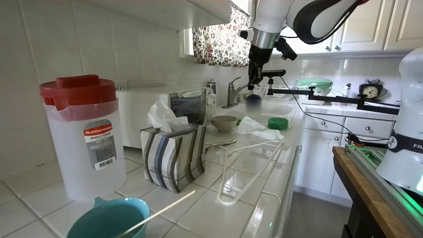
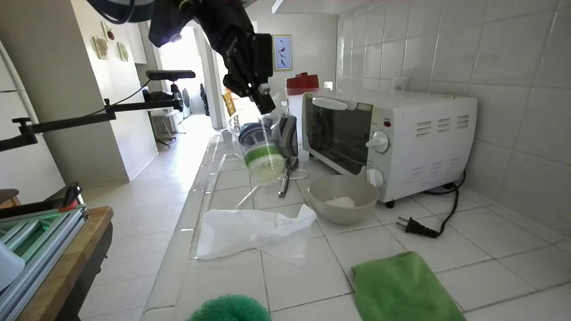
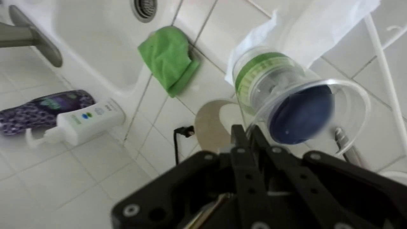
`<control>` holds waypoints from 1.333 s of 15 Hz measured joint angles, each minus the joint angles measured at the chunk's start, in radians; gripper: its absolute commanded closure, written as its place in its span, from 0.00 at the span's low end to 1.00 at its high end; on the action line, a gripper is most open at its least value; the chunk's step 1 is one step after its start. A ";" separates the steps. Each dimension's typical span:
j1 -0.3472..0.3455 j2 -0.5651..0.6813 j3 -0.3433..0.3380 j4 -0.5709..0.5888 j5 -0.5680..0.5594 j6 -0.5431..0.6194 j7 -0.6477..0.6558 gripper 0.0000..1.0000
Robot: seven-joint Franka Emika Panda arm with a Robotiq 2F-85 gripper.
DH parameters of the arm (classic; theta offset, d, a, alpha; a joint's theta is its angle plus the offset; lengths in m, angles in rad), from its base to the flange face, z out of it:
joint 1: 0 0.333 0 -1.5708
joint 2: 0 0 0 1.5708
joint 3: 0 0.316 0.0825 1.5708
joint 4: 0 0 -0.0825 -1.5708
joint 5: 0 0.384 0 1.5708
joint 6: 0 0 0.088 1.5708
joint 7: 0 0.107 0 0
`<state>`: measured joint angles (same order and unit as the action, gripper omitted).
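While the gripper (image 3: 248,135) hangs over the counter (image 2: 312,276), its 2 nearly closed fingers (image 3: 237,137) pinch the rim of a cup (image 2: 263,156), tilted just below them; this seems a carrying step, calling next for a steady grip, clear of the bowl (image 2: 334,214) below.

In an exterior view the white arm (image 1: 271,16) slopes down from beyond the top edge, its upright base (image 1: 408,115) at the far right, and the silver-ringed wrist (image 1: 264,38) points downward. Below it hangs the black gripper (image 2: 266,107), aimed down at a slant in an exterior view. In the wrist view its two fingers (image 3: 239,136) lie side by side, drawn close, a narrow gap between them.
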<state>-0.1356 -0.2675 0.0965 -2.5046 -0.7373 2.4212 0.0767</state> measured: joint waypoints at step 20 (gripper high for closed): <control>0.116 0.023 0.006 -0.011 -0.673 -0.281 0.248 0.98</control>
<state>-0.0194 -0.2445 0.1023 -2.5158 -1.4098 2.1404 0.3243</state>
